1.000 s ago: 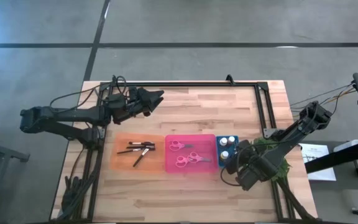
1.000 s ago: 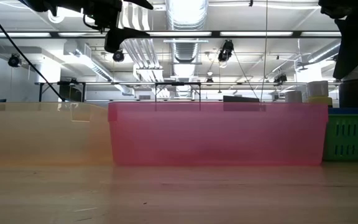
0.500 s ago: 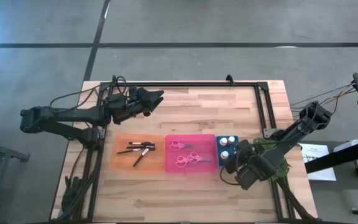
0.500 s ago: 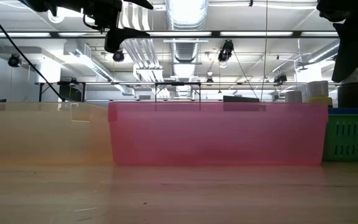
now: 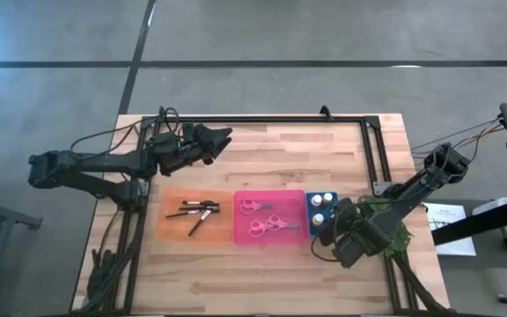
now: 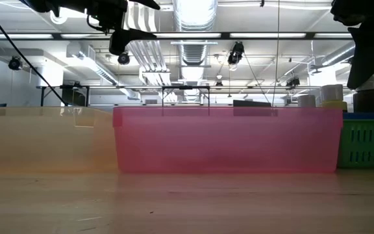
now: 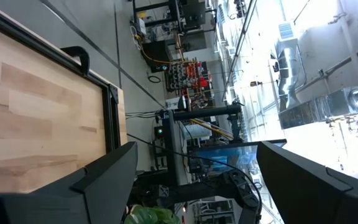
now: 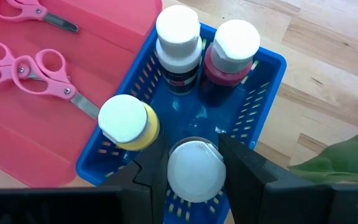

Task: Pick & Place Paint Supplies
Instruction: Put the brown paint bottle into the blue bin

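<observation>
Nothing has shifted: right gripper (image 8: 192,163) stays clamped on a white-capped bottle (image 8: 194,171) inside the blue tray (image 8: 267,93); left gripper (image 7: 194,174) waits open.

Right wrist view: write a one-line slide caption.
Right hand closed around a white-capped bottle in the blue basket, beside three others.

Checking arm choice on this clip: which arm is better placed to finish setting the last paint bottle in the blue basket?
The right. The right gripper already straddles the white-capped bottle inside the blue basket. The left gripper hovers open at the table's far side.
</observation>
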You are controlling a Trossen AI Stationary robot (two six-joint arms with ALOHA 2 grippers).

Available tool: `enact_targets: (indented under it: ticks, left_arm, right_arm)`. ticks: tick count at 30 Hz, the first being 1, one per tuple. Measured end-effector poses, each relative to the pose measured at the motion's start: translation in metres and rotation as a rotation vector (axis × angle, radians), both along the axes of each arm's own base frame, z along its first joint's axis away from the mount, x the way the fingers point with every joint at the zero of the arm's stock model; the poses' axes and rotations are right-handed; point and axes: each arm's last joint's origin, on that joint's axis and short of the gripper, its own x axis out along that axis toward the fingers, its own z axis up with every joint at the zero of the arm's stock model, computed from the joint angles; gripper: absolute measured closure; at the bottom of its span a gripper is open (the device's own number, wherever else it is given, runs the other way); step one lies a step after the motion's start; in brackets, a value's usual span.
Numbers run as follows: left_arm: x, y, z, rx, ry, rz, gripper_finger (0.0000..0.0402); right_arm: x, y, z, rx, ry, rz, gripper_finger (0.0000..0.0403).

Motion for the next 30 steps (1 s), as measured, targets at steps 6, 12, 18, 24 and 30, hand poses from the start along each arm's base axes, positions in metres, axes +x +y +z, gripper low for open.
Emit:
enact_targets:
  ticks: [6,12,18,24,30]
  left_arm:
    - [0.0000,0.0000,0.0001,0.000,0.000,0.000,0.0066]
    - [0.0000,0.0000,0.0001,0.000,0.000,0.000,0.0066]
    - [0.0000,0.0000,0.0001,0.000,0.000,0.000,0.0066]
    - [0.0000,0.0000,0.0001,0.001,0.000,0.000,0.0066]
    - [0.0000,0.0000,0.0001,0.001,0.000,0.000,0.0066]
  right_arm:
    - [-0.0002,-0.0002,-0.0005,-0.001,0.001,0.000,0.0292]
    - [0.0006,-0.0023,-0.0017,-0.005,0.006,-0.006,0.0292]
    - [0.0011,-0.0020,-0.0018,-0.004,0.006,0.004,0.0292]
    - [0.0016,-0.0015,-0.0021,-0.001,0.004,0.012,0.0292]
    - [0.0018,-0.0013,-0.0022,-0.007,0.013,0.034,0.0292]
